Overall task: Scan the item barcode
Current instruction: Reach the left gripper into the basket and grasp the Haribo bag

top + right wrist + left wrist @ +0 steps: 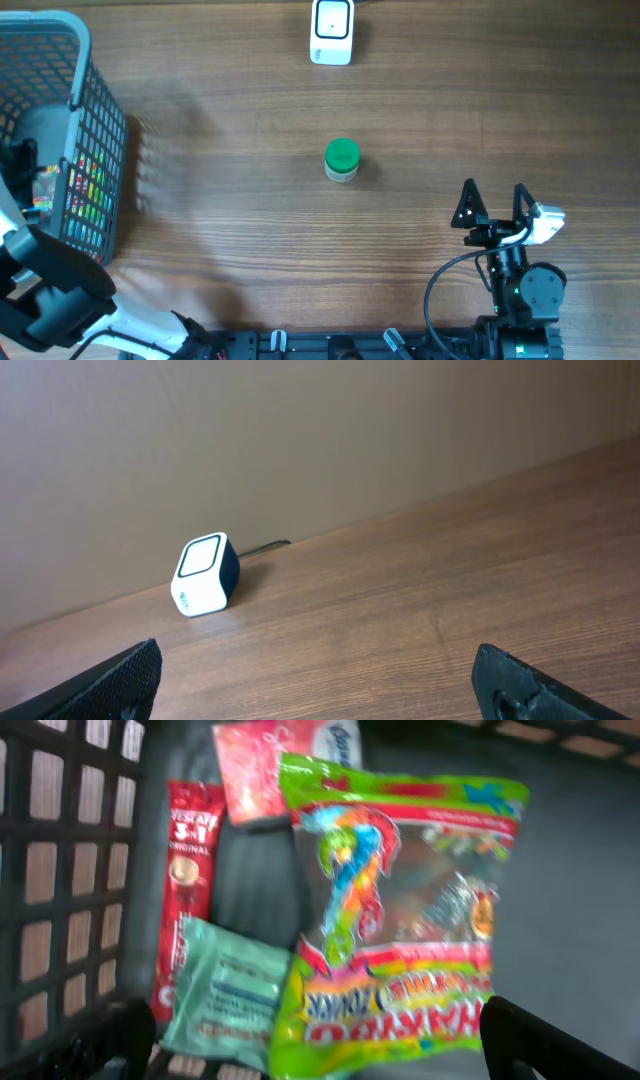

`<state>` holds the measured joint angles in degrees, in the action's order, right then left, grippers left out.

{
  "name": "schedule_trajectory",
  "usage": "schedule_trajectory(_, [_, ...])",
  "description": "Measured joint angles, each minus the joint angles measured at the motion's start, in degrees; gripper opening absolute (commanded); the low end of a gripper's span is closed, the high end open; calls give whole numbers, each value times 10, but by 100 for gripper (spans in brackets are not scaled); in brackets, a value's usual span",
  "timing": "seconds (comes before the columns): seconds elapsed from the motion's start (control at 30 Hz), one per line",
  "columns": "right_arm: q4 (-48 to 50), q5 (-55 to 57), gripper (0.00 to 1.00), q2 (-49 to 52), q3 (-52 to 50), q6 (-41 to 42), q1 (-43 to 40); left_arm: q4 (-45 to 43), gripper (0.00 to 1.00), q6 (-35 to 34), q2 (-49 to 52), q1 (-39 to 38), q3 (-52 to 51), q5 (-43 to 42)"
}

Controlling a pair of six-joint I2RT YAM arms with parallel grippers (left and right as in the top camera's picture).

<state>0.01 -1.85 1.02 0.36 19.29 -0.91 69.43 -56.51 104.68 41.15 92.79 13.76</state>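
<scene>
Item (est.): candy bag, flat on the floor of basket at left end of bench; likeliest pick, not certain.
L pincer: spread wide, empty, hovering right above bag, nr its lower end.
Bag axis: long axis up-down in left wrist view, crosswise to the finger line; short width lies between the fingers.
R pincer: spread, empty, near-right of bench, well apart from basket.
Nearer arm: L, by far.
Scanner: far edge, centre; well apart from basket.
Other candidate: green-lidded jar, mid-bench, upright, between scanner and R pincer; no label legible.
Labels: red sachet "3in1 ORIGINAL"; bag lettering upside-down, blurred, not sure; teal packet & pink packet illegible.
Barcode: none visible.
</scene>
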Motion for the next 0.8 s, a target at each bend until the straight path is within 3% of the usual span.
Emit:
schedule_trajectory(0.37, [0,0,100,0,0,0,0,-166,100,3,0,14,-144,3])
schedule_trajectory(0.8, [0,0,100,0,0,0,0,-274,100,5,0,14,-185,-3])
